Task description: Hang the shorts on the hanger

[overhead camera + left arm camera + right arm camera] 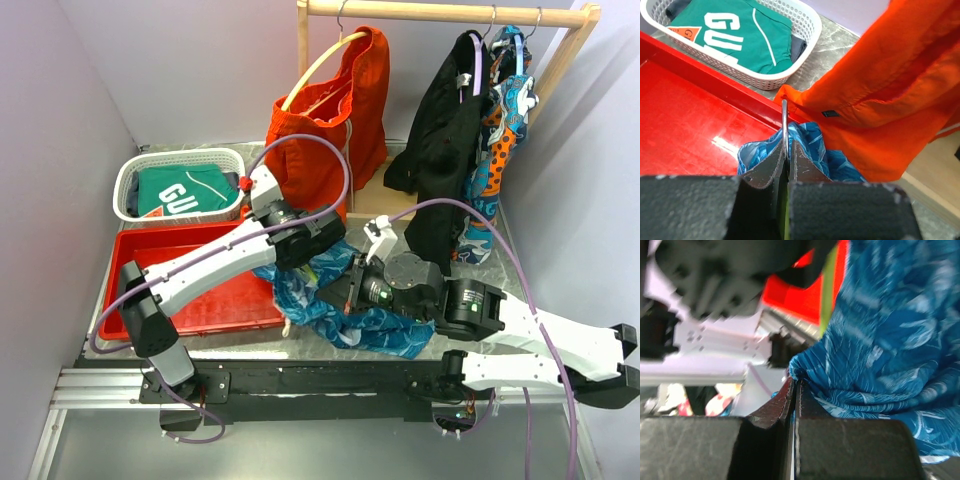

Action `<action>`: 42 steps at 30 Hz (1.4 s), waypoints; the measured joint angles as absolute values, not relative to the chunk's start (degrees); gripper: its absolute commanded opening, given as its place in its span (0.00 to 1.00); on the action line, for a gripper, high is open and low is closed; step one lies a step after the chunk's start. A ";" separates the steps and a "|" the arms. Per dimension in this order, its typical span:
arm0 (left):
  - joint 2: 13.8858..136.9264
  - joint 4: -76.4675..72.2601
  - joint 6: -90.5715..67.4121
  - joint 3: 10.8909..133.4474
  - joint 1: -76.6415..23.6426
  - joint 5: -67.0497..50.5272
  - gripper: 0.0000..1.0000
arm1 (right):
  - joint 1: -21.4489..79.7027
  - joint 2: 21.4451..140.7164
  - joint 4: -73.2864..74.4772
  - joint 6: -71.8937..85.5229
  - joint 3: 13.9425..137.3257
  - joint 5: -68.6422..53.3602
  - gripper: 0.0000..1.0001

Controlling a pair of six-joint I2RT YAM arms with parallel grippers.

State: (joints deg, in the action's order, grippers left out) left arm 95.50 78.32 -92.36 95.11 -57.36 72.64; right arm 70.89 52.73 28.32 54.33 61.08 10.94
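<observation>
The shorts (345, 312) were held above the surface (300, 346) just right of the tray (210, 298). Behind the tray stood the basket (128, 182), a folded garment (185, 190) in it. Farther back stood the rack (440, 12), with hanging garments (330, 120).

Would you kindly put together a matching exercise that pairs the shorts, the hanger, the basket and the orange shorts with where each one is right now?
Things:
1. shorts
2. hanger
3. basket
4. orange shorts

Places:
A. hanging from the rail
B. pinched by the right gripper
C. holding a green shirt
D. clamped in the left gripper

Pairs: 1-B, 2-D, 3-C, 4-A
</observation>
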 measured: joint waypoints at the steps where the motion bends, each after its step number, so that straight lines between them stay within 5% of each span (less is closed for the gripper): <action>1: 95.50 78.30 -91.53 95.57 -57.52 72.51 0.01 | 70.91 53.04 29.02 54.24 61.56 12.21 0.00; 12: 91.31 76.16 -80.77 97.67 -59.96 69.54 0.01 | 71.05 56.53 32.49 52.80 63.92 22.06 0.00; 24: 73.17 61.82 -57.76 90.19 -60.55 59.22 0.01 | 63.92 56.42 31.57 48.34 67.37 24.29 0.00; 42: 67.75 52.99 -43.46 91.09 -62.00 47.40 0.01 | 59.13 75.68 35.73 39.07 98.04 15.59 0.00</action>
